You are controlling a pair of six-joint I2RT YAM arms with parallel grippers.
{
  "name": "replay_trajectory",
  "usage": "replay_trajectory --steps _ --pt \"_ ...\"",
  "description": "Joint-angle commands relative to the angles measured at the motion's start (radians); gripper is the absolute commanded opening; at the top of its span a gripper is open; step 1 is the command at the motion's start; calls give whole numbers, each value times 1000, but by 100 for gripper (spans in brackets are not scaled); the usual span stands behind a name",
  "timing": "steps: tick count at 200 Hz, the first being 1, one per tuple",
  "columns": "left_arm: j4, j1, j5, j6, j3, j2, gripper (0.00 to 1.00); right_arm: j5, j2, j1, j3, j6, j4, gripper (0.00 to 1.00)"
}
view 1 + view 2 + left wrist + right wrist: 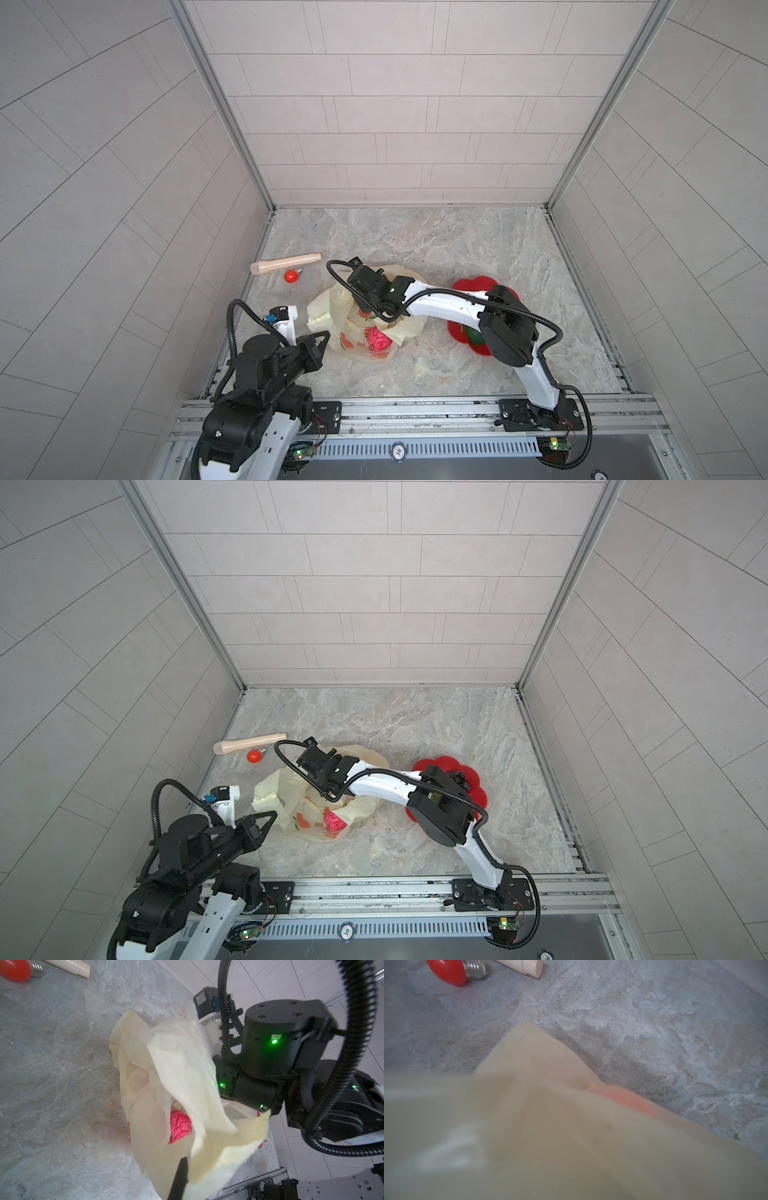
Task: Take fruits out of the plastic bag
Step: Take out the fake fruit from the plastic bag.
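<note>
A grey marbled tabletop is sitting inside pale tiled walls. The plastic bag [332, 303] is lying crumpled at lower centre-left in both top views, with the pink wrinkly fruit [379, 340] showing inside its mouth. The left gripper [326, 334] is pinching the bag's lower-left edge, jaws pressed together. The right gripper [366, 308] is reaching down into the bag, and I cannot tell how its hidden jaws stand. A green oval fruit [473, 333] and a dark purple grape bunch [459, 778] are resting on the red plate [467, 284] at right.
</note>
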Motion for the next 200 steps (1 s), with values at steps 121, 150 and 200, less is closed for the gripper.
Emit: replay_trajectory --steps 121,150,200 --pt "122 -1 -5 21 15 63 2 23 123 -84 89 1 -88 72" --pt "121 0 -11 23 13 53 2 14 158 -96 113 1 -91 73" --pt "122 0 -22 21 8 52 2 -63 135 -119 33 9 77 73"
